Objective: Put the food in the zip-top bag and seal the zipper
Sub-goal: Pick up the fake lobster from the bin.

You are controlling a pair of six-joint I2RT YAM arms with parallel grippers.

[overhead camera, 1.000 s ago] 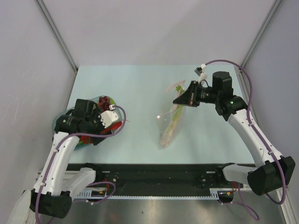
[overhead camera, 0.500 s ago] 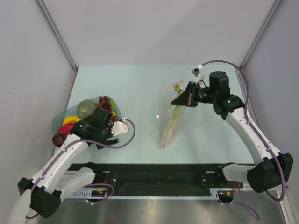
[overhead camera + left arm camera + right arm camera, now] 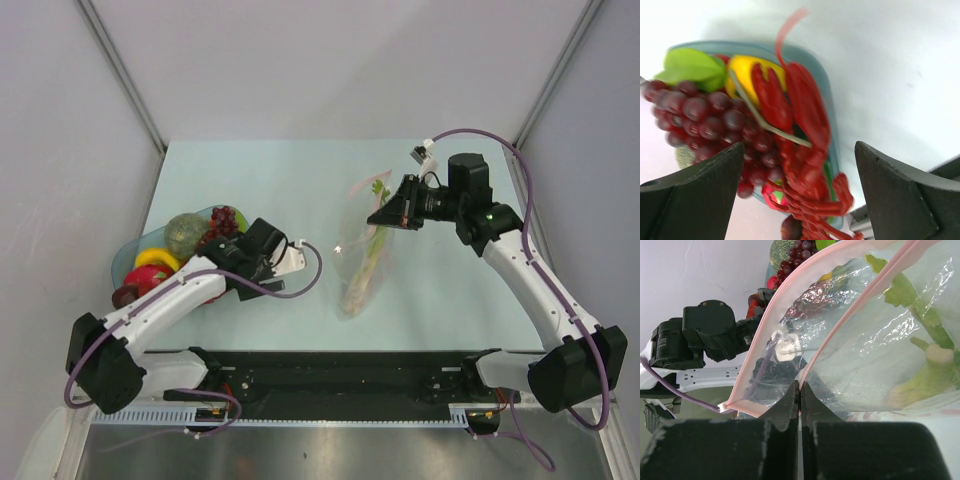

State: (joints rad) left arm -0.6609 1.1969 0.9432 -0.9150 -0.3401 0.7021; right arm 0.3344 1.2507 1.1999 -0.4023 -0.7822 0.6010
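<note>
The clear zip-top bag (image 3: pixel 362 262) lies mid-table with a pale green celery stalk (image 3: pixel 372 258) inside. My right gripper (image 3: pixel 386 214) is shut on one side of the bag's mouth and holds it up. In the right wrist view the gripper (image 3: pixel 800 385) pinches the pink zipper (image 3: pixel 785 295); the mouth gapes and the celery (image 3: pixel 925 360) shows. My left gripper (image 3: pixel 220 258) is open and empty at the right side of the dish (image 3: pixel 135 255). Between its fingers are the red lobster (image 3: pixel 807 115) and dark red grapes (image 3: pixel 700 115).
The blue-green dish's rim (image 3: pixel 830 100) holds more food: a round green piece (image 3: pixel 183 232), a yellow piece (image 3: pixel 155 258), red pieces (image 3: pixel 150 280). A dark red piece (image 3: pixel 125 295) sits at the dish's near edge. Grey walls flank the table.
My left arm has swung out from over the dish to its right side, uncovering the food; its open gripper now faces the lobster. My right gripper still holds the bag's mouth up in the same place.
</note>
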